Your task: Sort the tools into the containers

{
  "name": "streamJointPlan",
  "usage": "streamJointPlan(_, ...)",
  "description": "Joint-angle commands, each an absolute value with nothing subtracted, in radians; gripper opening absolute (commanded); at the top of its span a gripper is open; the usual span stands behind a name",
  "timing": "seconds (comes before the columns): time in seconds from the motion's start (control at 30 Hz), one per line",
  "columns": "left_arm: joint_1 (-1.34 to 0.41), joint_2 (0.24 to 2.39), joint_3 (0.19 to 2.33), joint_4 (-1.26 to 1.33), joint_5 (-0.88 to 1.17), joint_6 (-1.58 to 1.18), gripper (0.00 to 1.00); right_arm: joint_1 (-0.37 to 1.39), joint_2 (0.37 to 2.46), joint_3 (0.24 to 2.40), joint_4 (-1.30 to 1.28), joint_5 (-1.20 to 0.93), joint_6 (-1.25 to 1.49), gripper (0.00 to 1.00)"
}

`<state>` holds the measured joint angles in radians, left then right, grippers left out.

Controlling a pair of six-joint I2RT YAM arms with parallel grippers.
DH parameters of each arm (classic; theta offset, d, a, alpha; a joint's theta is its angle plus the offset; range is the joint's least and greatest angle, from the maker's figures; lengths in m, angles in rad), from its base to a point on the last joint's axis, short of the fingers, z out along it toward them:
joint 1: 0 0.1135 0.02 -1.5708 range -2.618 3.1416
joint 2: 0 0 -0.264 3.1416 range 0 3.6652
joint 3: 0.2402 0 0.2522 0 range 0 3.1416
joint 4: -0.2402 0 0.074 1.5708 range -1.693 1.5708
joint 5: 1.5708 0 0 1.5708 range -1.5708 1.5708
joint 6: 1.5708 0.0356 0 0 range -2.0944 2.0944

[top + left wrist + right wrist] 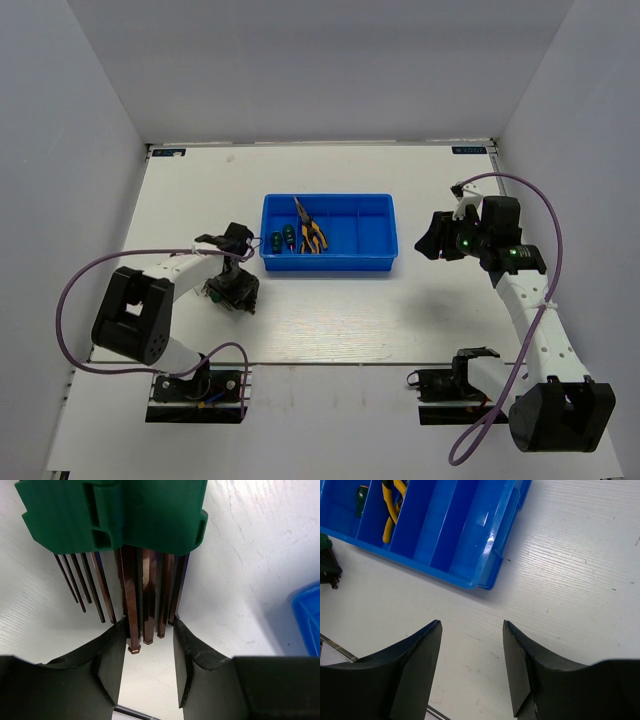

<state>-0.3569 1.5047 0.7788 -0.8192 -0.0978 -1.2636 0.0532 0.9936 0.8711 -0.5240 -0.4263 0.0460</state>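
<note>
No readable text, brand or number in any view. Only candidates are two small blue stickers [170, 152] on the far edge of the table [330, 330], one at each corner. The print on both is too small to read.

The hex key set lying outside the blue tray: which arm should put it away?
Left, probably. The left gripper grips the hex key set by its keys, beside the tray. The right gripper hangs open and empty past the tray's other end.
</note>
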Motion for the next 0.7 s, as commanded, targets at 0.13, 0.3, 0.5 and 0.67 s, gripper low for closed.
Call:
streamJointPlan(0.13,-0.379,1.398,0.738,-0.845,-0.244,-1.2,0.0,0.045,0.971,0.876,-0.523,-0.449,0.051,0.58)
streamJointPlan(0.3,-0.388,1.339,0.749,-0.868,-0.255,-1.19,0.0,0.044,0.977,0.876,-0.523,-0.451,0.052,0.58)
streamJointPlan(0.5,-0.388,1.339,0.749,-0.877,-0.23,-1.19,0.0,0.04,0.976,0.874,-0.52,-0.454,0.057,0.58)
streamJointPlan(0.67,-0.397,1.33,0.739,-0.867,-0.219,-1.181,0.0,0.038,0.974,0.874,-0.52,-0.457,0.057,0.58)
